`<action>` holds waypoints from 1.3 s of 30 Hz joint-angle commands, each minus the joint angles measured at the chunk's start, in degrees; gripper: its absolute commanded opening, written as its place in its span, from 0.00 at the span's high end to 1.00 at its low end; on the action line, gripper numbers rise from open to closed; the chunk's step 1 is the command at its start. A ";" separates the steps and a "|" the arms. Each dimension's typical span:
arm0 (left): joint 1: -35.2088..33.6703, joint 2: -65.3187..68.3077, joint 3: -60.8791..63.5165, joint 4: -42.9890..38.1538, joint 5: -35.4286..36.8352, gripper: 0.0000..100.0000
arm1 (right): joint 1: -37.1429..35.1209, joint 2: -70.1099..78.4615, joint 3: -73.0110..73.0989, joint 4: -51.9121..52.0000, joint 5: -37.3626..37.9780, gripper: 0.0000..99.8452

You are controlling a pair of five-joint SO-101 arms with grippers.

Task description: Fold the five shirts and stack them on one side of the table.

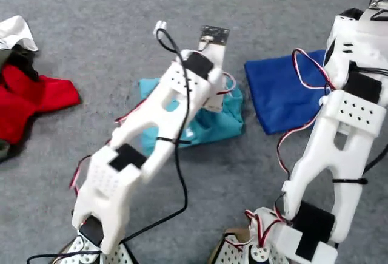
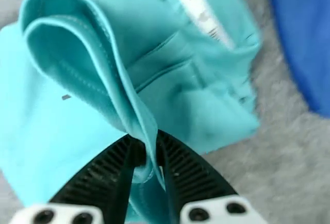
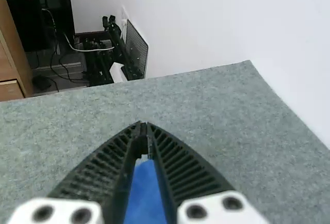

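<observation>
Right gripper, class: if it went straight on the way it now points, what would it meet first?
Probably the grey felt tabletop just beyond the right gripper. Nothing else stands in that line, though depth is unclear.

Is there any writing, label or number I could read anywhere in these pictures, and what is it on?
White tag sewn on the teal shirt, which the left gripper pinches: it has print, but too blurred to read.
No other words, numbers or signs can be read in these views.
</observation>
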 commanded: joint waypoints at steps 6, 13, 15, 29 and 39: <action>2.90 8.04 -16.09 -0.62 3.43 0.98 | -0.04 0.75 -2.07 -1.05 0.70 0.99; 3.08 11.56 -20.22 -0.62 5.10 0.98 | -0.04 0.84 -2.07 -1.14 0.70 0.99; 3.08 11.82 -20.22 -0.62 5.10 0.98 | -0.04 0.84 -2.07 -1.14 0.70 0.99; 1.23 10.33 -21.10 0.18 12.13 0.85 | -0.48 0.84 -1.71 -1.05 3.52 0.99; -25.49 5.23 -37.19 16.09 7.65 0.98 | -14.90 0.92 -2.07 12.92 6.95 0.99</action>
